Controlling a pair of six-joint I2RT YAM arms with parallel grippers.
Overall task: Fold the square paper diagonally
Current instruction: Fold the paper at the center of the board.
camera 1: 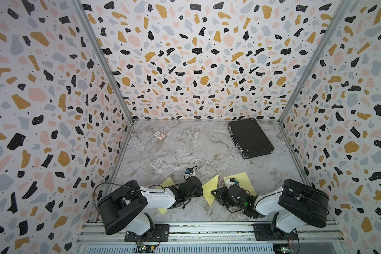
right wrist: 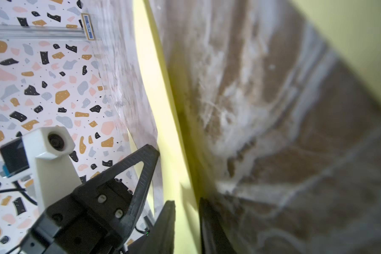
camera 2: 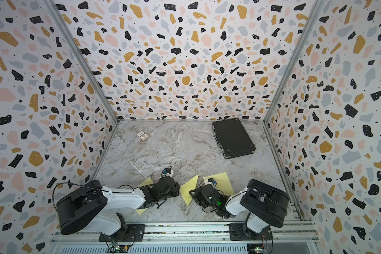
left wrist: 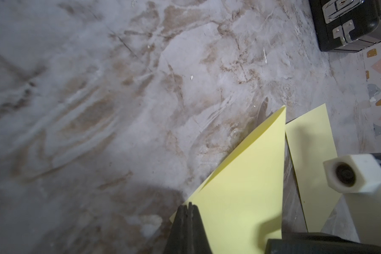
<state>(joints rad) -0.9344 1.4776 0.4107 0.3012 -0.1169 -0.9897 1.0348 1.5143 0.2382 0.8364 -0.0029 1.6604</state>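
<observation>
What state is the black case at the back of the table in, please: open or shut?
Shut: the black case lies flat, its lid down on its base, in both top views.

Both arms low, reaching inward.
I see the left black gripper [left wrist: 188, 207] pinched closed, the right black gripper [right wrist: 186, 203] parted slightly.

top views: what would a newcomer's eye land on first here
The loud terrazzo-patterned walls around the marble table on three sides hit first. Next comes the yellow paper, raised in a bright wedge near the table's front edge, the left gripper pinched shut near one of its corners. A black case lies at the far right corner.
</observation>
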